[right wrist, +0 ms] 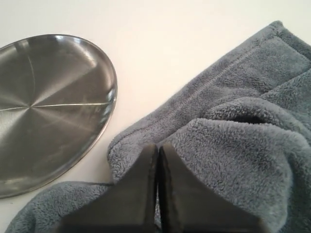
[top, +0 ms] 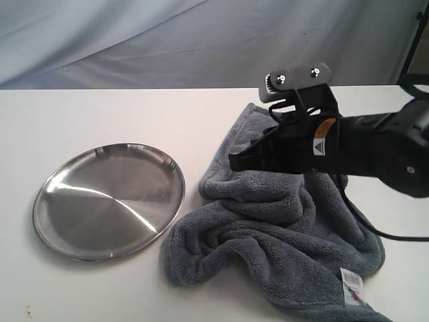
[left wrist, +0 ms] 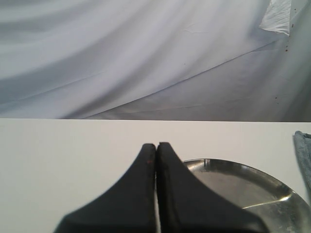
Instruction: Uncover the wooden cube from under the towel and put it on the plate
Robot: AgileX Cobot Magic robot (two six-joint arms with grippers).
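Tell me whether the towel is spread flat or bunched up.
Bunched up. The towel lies in thick rolls and humps beside the plate, not flat.

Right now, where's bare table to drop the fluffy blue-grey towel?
Bare white table lies between the round steel plate and the backdrop, and at the near-left corner. Crowded: the towel fills the right side, under the right gripper.

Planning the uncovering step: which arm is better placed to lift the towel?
Right. The right gripper, shut, is over the towel; the plate lies between the left gripper and the towel.
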